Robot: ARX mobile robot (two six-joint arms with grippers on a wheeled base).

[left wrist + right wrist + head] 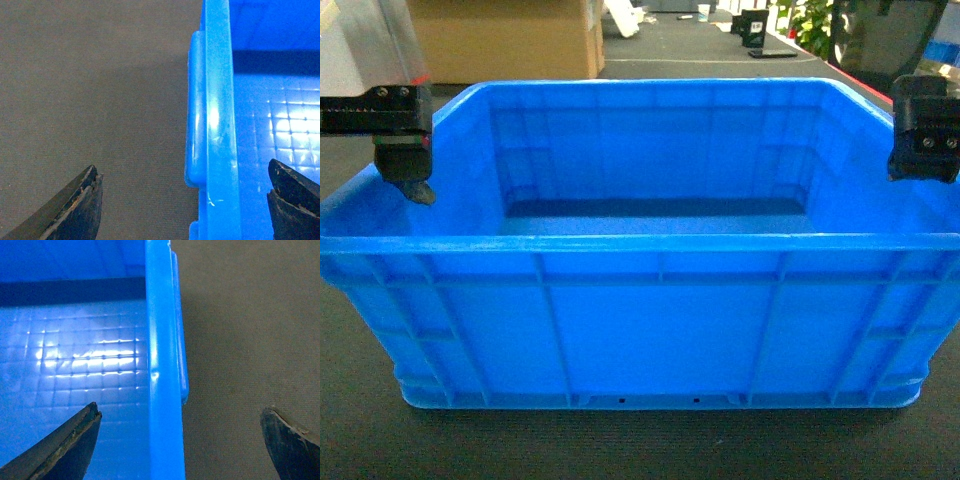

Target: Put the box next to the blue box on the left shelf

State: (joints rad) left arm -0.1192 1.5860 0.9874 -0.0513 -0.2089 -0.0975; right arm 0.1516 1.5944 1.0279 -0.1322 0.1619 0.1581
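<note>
The box (pixel 650 300), a large open-top blue crate with ribbed walls, stands empty on a dark grey surface right in front of me. My left gripper (pixel 405 165) hovers over its left rim and my right gripper (pixel 924 150) over its right rim. In the left wrist view the left gripper (pixel 182 170) is open and straddles the rim (pixel 217 125), one finger outside and one over the grid floor. The right gripper (pixel 180 410) is open the same way across the right rim (pixel 160 365). Neither finger pair touches the rim. The other blue box and the left shelf are out of view.
A cardboard carton (pixel 510 40) stands behind the crate at the back left. Small dark objects (pixel 755 28) and a green plant (pixel 812 25) are at the back right. Grey carpet-like surface (pixel 100 100) lies on both sides of the crate.
</note>
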